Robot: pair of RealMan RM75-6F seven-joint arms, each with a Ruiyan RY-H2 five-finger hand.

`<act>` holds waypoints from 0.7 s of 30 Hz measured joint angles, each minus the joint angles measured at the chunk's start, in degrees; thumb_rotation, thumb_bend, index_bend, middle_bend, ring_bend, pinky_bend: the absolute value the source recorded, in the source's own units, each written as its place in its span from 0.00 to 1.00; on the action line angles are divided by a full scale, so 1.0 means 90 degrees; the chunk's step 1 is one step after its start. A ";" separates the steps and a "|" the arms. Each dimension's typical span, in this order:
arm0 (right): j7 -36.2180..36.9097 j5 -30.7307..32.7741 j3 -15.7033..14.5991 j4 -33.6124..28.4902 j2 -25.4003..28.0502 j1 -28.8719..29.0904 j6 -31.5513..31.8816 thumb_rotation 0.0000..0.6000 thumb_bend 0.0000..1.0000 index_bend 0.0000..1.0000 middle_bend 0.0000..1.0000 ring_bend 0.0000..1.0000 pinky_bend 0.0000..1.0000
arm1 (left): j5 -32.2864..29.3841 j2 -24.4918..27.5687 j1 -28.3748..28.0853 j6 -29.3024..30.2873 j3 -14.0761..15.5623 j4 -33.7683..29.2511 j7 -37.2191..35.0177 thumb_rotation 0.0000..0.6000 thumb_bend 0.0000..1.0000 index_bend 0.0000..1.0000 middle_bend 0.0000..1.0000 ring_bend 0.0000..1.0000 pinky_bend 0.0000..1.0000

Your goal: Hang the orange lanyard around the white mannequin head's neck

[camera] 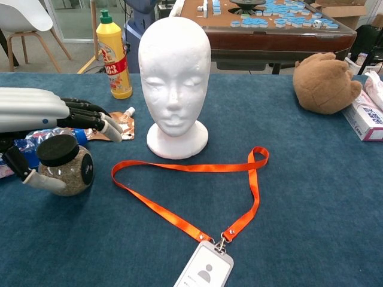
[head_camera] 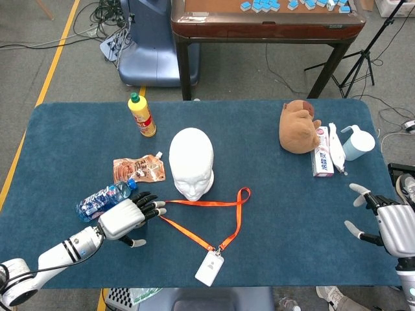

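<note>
Blue worktop [head_camera: 272,188]: orange lanyard [head_camera: 207,223] lies flat just near of the white mannequin head [head_camera: 192,162], loop end left. Left hand [head_camera: 126,217], fingers [camera: 90,119] spread, empty, is nearest; right hand [head_camera: 389,223] open, well apart.

tabletop [camera: 311,197] matt blue cloth, napped. head [camera: 173,72] matt white foam, faintly grainy. lanyard [camera: 191,170] smooth orange woven strap, metal clip [camera: 222,238], clear plastic badge sleeve [camera: 204,268]. jar [camera: 64,167] clear, matt black lid. bottle [camera: 114,54] glossy yellow plastic. pouch [head_camera: 138,170] shiny foil. toy [camera: 324,82] brown plush. left hand [camera: 36,116] glossy silver shell, black fingers [camera: 90,116].
</note>
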 measured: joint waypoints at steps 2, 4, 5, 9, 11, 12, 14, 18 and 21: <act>0.0043 0.0013 -0.0008 0.0036 -0.0011 -0.0019 0.0008 1.00 0.22 0.22 0.46 0.47 0.57 | -0.0093 -0.0029 -0.0049 -0.0127 -0.0005 -0.0006 0.0151 0.66 0.19 0.15 0.10 0.00 0.04; 0.0090 0.0029 -0.0019 0.0076 -0.0017 -0.0043 0.0016 1.00 0.22 0.22 0.46 0.47 0.57 | -0.0213 -0.0056 -0.0091 -0.0259 -0.0009 -0.0014 0.0334 0.64 0.19 0.16 0.10 0.00 0.04; 0.0104 0.0033 -0.0022 0.0089 -0.0017 -0.0053 0.0022 1.00 0.22 0.22 0.46 0.47 0.57 | -0.0305 -0.0076 -0.0118 -0.0347 -0.0011 -0.0018 0.0460 0.64 0.19 0.16 0.10 0.00 0.04; 0.0148 0.0039 -0.0020 0.0113 0.0000 -0.0077 0.0050 1.00 0.22 0.22 0.46 0.47 0.57 | -0.0594 -0.0168 -0.0188 -0.0545 -0.0021 -0.0003 0.0814 0.64 0.19 0.17 0.11 0.00 0.00; 0.0167 0.0041 -0.0021 0.0118 0.0011 -0.0081 0.0043 1.00 0.22 0.22 0.46 0.47 0.57 | -0.0704 -0.0252 -0.0221 -0.0625 -0.0017 0.0031 0.0930 0.64 0.19 0.18 0.12 0.00 0.00; 0.0175 0.0044 -0.0021 0.0119 0.0019 -0.0080 0.0031 1.00 0.22 0.22 0.46 0.47 0.57 | -0.0727 -0.0275 -0.0236 -0.0653 -0.0012 0.0049 0.0979 0.64 0.19 0.19 0.14 0.00 0.00; 0.0186 0.0044 -0.0023 0.0120 0.0030 -0.0076 0.0013 1.00 0.22 0.22 0.46 0.47 0.57 | -0.0762 -0.0324 -0.0264 -0.0695 -0.0004 0.0098 0.1128 0.64 0.19 0.21 0.16 0.00 0.00; 0.0212 0.0052 -0.0035 0.0130 0.0052 -0.0070 -0.0039 1.00 0.22 0.22 0.46 0.47 0.57 | -0.0826 -0.0425 -0.0288 -0.0688 0.0001 0.0197 0.1468 0.64 0.19 0.29 0.24 0.02 0.00; 0.0238 0.0063 -0.0037 0.0142 0.0059 -0.0064 -0.0067 1.00 0.22 0.22 0.46 0.47 0.57 | -0.0879 -0.0499 -0.0302 -0.0664 0.0024 0.0284 0.1651 0.64 0.19 0.31 0.27 0.04 0.00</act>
